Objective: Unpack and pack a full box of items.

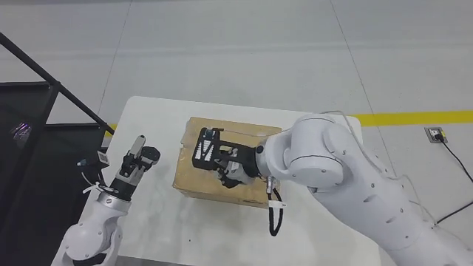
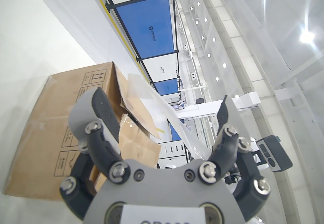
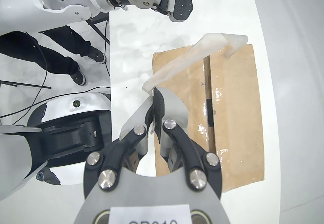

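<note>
Right jaws are closed flat on one end of a translucent tape strip (image 3: 177, 65), pads pressed together with the strip pinched between them. From the clamp the tape strip runs taut, lifted off the surface, diagonally across the top of the cardboard box (image 3: 235, 108) to a far corner, where it curls over; can't tell how much of that end is stuck down. Top view puts the right arm (image 1: 332, 155) over the cardboard box (image 1: 222, 174), with the right jaws above the part of the lid nearest the left arm (image 1: 96, 222). The box sits on the white counter (image 1: 162, 214), roughly mid-counter, long side toward the robot. The lid flaps lie down, with a narrow dark gap showing along the centre seam and glossy tape residue on both sides of it. In the left wrist view the flap edges at the box end (image 2: 50, 121) look slightly lifted and ragged, with the tape strip (image 2: 164, 106) passing above them. Left jaws are spread wide and holding nothing, one black pad (image 3: 182, 5) facing the box. They hover above the bare counter (image 3: 131, 45), just beside the box's short end, apart from it, not touching box or tape.
</note>
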Controlling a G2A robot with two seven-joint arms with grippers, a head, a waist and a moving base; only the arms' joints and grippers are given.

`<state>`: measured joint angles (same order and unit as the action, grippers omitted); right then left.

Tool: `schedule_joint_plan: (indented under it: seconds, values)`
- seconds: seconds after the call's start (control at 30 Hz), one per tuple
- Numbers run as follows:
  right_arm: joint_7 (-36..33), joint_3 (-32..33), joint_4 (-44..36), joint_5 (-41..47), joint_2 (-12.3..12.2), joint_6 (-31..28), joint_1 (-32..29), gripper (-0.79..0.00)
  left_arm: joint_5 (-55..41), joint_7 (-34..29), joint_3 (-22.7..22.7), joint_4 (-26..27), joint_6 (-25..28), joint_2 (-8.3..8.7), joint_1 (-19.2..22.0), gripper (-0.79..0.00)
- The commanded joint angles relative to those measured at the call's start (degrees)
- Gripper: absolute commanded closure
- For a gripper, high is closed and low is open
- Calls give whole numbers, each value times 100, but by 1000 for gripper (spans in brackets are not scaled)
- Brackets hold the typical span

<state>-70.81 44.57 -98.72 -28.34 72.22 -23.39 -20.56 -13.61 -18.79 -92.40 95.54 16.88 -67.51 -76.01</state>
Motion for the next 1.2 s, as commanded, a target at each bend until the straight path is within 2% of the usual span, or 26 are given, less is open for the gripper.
schedule_joint_plan:
  seconds: [0.0, 0.07, 0.17, 0.43, 0.9, 1.17]
  values:
    - [-1, 0, -1, -1, 0, -10, 0, 0, 58, 106, -87, 168, -29, 5, -50, -785]
    - [103, 12, 9, -26, -5, 0, -58, 0, 346, 175, -131, 370, -139, 16, -85, -785]
    - [531, 139, -134, -327, -63, -317, -300, 0, 915, 89, -83, 653, -385, 40, -31, -785]
    - [340, 226, -953, -1339, -183, -239, -617, 0, 2018, -191, 237, 931, -915, 71, 232, -785]
    - [310, 144, -1556, -2141, -223, 6, -862, 0, 2983, -355, 795, 645, -1528, 64, 646, -785]
    - [290, 180, -1823, -2434, -249, 83, -1015, 0, 3079, -232, 808, 510, -1747, 54, 737, -785]
